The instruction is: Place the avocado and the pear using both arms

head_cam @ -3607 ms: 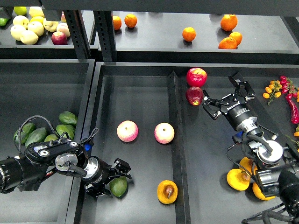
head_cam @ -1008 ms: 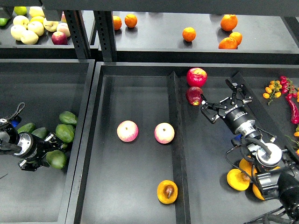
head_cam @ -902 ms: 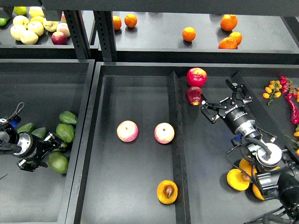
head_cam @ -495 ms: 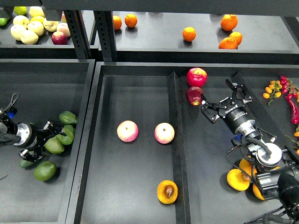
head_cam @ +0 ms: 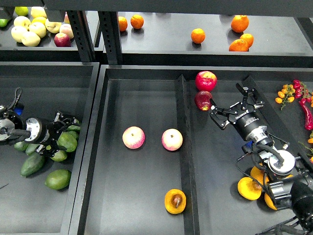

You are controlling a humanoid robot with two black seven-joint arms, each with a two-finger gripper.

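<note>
The dark green avocado (head_cam: pixel 57 179) lies free on the floor of the left tray (head_cam: pixel 29 215), in front of a pile of several similar green avocados (head_cam: pixel 67 141). My left gripper (head_cam: pixel 61 133) is open and hovers over that pile, above and behind the free avocado. The pear (head_cam: pixel 175 201), an orange-yellow half with a dark pit, lies cut face up at the front of the middle tray (head_cam: pixel 142 98). My right gripper (head_cam: pixel 233 105) is open and empty in the right compartment, far from the pear, just right of a dark red apple (head_cam: pixel 203 100).
Two pink-yellow apples (head_cam: pixel 133 137) (head_cam: pixel 172 139) sit mid-tray. A red apple (head_cam: pixel 206 80) lies at the back of the right compartment. Orange fruit halves (head_cam: pixel 249 188) lie by my right arm. Oranges (head_cam: pixel 197 35) and pale apples (head_cam: pixel 27 29) are on the back shelf. Chillies (head_cam: pixel 305 110) are at the far right.
My left gripper carried the avocado from the middle tray into the left tray, opened, let it drop by the pile and drew back upward. The right arm barely moved.
</note>
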